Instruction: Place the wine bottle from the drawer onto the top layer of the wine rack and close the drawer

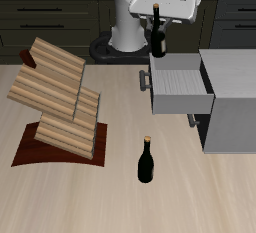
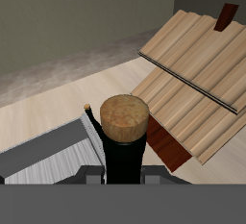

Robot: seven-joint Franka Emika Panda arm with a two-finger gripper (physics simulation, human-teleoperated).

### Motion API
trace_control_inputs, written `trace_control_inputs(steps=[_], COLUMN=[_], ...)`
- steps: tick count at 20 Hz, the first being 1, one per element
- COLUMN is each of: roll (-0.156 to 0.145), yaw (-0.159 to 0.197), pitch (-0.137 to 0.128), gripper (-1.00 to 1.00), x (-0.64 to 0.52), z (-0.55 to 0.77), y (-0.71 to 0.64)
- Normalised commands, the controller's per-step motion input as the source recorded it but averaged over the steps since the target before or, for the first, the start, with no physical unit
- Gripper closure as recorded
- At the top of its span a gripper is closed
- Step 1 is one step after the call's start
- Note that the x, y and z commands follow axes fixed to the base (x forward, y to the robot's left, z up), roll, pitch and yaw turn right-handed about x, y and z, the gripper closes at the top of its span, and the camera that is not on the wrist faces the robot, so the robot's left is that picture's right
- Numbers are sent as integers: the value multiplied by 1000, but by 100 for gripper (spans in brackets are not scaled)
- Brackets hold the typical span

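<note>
Holding the wine bottle (image 1: 157, 35) up off the table, the gripper (image 1: 158, 17) pinches it by the neck; fingers pressed against the glass, cork top (image 2: 125, 116) showing big in the wrist view. Bottle hangs upright, above the far end of the drawer (image 1: 178, 84), clear of it. Drawer pulled out from the grey cabinet (image 1: 228, 102), ridged inside bare, dark bar handle (image 1: 145, 80) facing the rack side. Wine rack (image 1: 58, 99) sits well apart across the table, on its reddish-brown base board (image 1: 40, 154). Top layer (image 1: 52, 69) tilted, slats bare. Twin bottle (image 1: 146, 162) stands upright on the table (image 1: 190, 192), near the front edge, between rack and cabinet, touching neither. Wrist view also shows the rack slats (image 2: 197, 69) beyond the cork.
</note>
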Motion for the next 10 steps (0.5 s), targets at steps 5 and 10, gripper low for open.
trace_control_inputs(steps=[5,10], roll=[17,2], yaw=[-191,-183], pitch=[7,-11], gripper=[100,100], x=[-94,-138], z=[39,99], y=[41,-1])
